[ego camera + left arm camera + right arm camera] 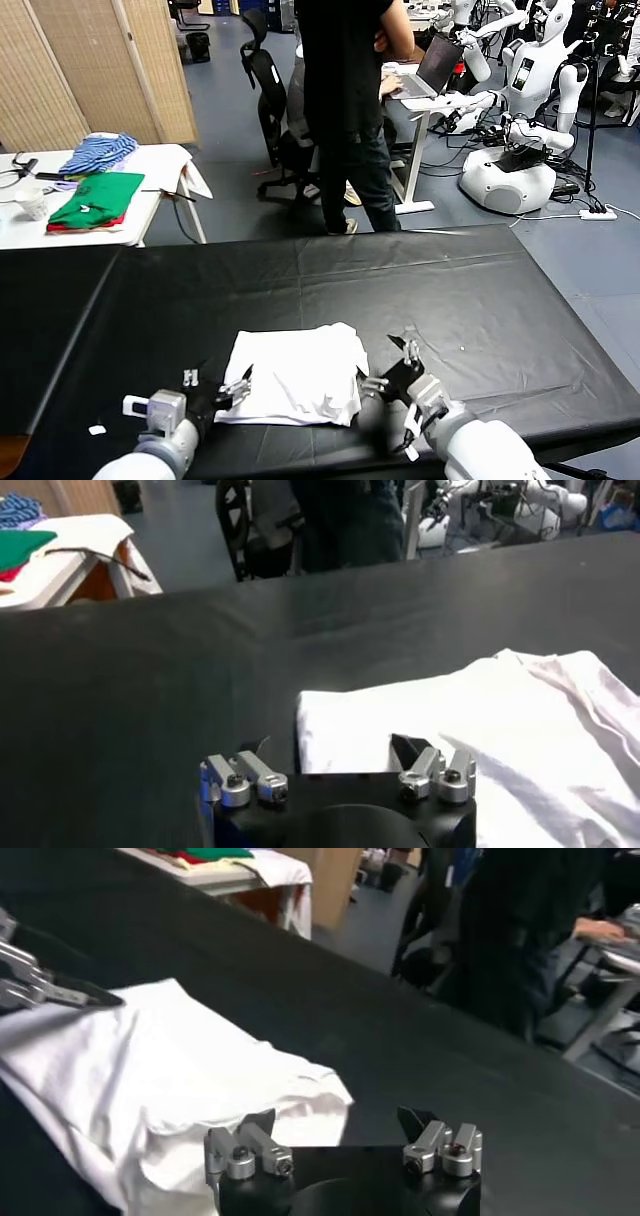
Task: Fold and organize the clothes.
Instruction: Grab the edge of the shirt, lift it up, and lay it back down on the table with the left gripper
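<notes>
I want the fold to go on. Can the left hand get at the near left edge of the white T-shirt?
Probably yes. The left hand is open beside the white T-shirt, fingers at its left edge on the black table, nothing between them.

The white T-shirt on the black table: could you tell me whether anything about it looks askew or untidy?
Yes. The white T-shirt is folded into a rough rectangle, but its right side is rumpled, with a loose bunched corner sticking out near the right gripper. The left edge, by the left gripper, lies straighter.
</notes>
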Controlling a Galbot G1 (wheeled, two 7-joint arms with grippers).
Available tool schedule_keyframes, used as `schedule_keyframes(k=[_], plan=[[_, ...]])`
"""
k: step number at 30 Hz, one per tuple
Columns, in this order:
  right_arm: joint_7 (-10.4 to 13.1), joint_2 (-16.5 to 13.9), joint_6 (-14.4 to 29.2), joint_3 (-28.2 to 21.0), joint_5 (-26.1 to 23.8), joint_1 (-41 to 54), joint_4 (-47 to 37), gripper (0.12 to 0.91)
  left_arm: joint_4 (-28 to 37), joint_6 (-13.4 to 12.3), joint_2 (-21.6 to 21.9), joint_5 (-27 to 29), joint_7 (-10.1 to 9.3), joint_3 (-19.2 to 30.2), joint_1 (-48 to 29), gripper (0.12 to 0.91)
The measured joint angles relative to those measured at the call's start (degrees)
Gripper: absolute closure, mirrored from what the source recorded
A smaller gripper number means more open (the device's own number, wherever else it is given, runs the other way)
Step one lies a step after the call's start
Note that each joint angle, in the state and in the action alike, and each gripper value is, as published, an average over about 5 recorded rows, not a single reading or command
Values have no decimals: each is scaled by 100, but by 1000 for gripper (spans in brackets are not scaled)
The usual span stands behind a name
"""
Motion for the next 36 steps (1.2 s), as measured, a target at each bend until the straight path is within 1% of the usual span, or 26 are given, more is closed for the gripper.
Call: schedule_keyframes(k=[3, 5, 10, 12, 15, 18, 26, 36], plan=[[40, 67, 0, 159, 152, -153, 187, 118, 100, -161, -37, -300, 130, -155, 70, 123], [49, 119, 0, 259, 201, -256, 295, 118, 164, -289, -77, -585, 183, -226, 79, 123], [55, 250, 0, 433, 243, -490, 465, 118, 238, -491, -174, -1399, 188, -323, 44, 123], [55, 293, 0, 458, 250, -552, 509, 118, 286, -567, -204, -1595, 193, -323, 23, 123], [55, 336, 0, 494, 258, -614, 560, 118, 380, -657, -234, -1708, 259, -295, 0, 123], [55, 365, 0, 529, 263, -665, 599, 118, 456, -690, -241, -1802, 379, -284, 17, 123], [60, 469, 0, 547, 261, -790, 652, 118, 567, -613, -233, -1949, 707, -291, 126, 123], [63, 547, 0, 601, 246, -951, 754, 118, 759, -618, -301, -2037, 839, -167, 4, 124]])
